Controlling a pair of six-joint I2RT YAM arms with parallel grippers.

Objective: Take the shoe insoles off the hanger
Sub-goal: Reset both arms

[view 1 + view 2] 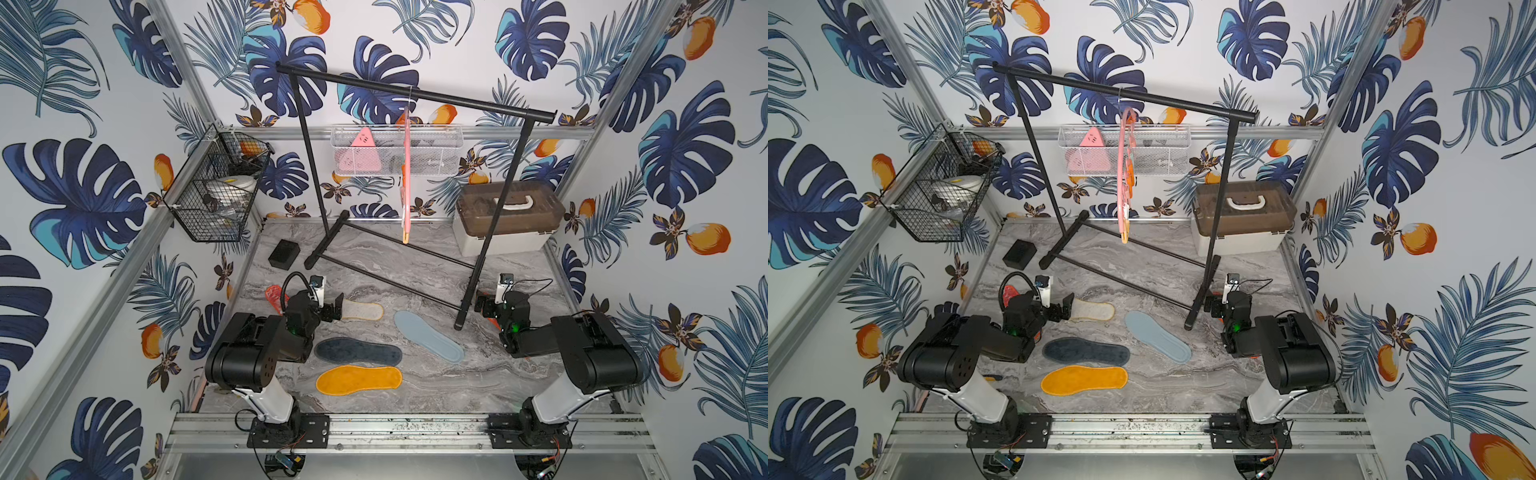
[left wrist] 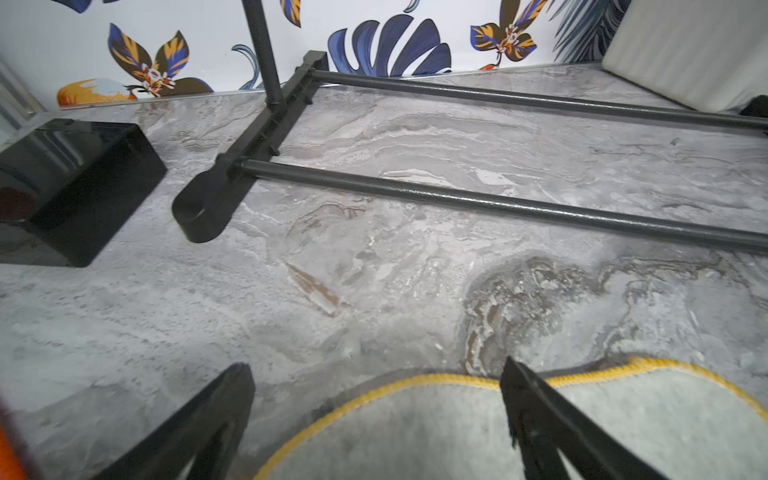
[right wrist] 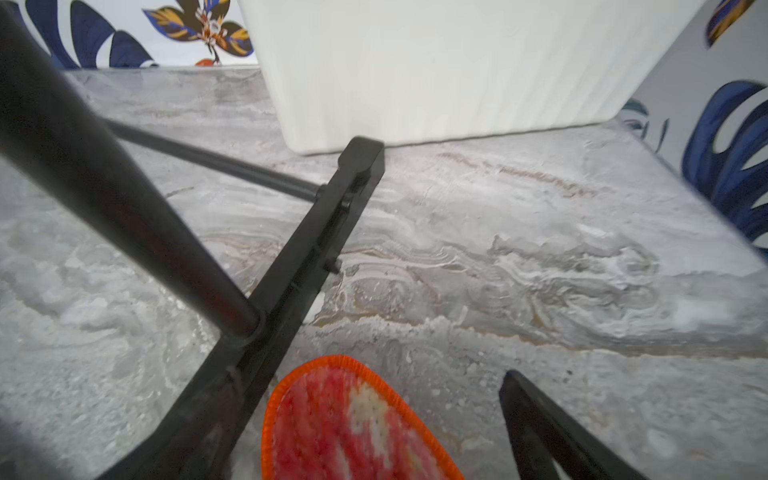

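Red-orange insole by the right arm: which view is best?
Right wrist view: the red-orange insole fills the foreground. Both top views show only a sliver behind the right arm; left wrist view misses it.

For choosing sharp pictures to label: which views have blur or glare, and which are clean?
Right wrist view: the red-orange insole and the black rail post near the lens are blurred. Left wrist view: mostly sharp, with reflections on the glossy black box. Both top views: evenly lit, sharp, no strong glare.

One orange insole (image 1: 359, 379), one navy insole (image 1: 358, 351), one cream insole (image 1: 365, 311), one blue-grey insole (image 1: 428, 336), two red-orange insoles (image 1: 274, 296) (image 3: 353, 424): six in all. One hanger (image 1: 406, 174), one black rail (image 1: 457, 100), two wire baskets (image 1: 199, 220) (image 1: 440, 153), two boxes (image 1: 498, 243) (image 1: 284, 252).
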